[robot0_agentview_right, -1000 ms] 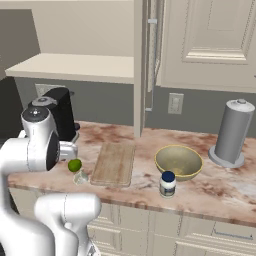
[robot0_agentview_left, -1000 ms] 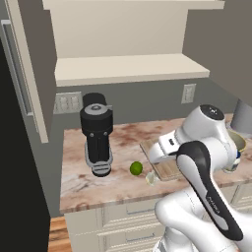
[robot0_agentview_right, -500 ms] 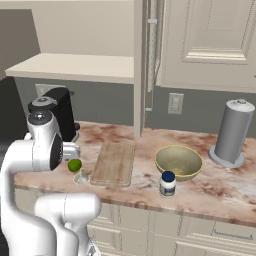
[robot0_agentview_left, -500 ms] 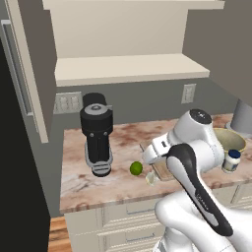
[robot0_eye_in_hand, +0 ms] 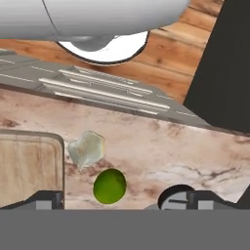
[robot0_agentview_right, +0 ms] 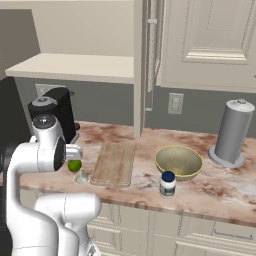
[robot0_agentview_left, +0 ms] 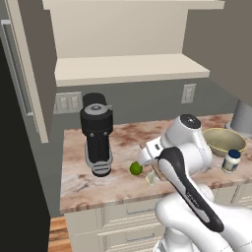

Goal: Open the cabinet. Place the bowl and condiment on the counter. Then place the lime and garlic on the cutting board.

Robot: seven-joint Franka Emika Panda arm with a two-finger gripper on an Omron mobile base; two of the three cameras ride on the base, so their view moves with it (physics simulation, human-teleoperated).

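Two items already sit on the counter (robot0_agentview_right: 235, 192), so it's the lime's (robot0_eye_in_hand: 110, 186) turn: lying just ahead of the wide-open gripper (robot0_eye_in_hand: 122, 201), beside the garlic (robot0_eye_in_hand: 86, 149), needing a descent and close.

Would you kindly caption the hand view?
Open gripper above the lime, garlic beside the cutting board.

Kitchen, marble counter (robot0_agentview_right: 215, 187), wall cabinet (robot0_agentview_right: 210, 42), coffee machine (robot0_agentview_left: 97, 133)
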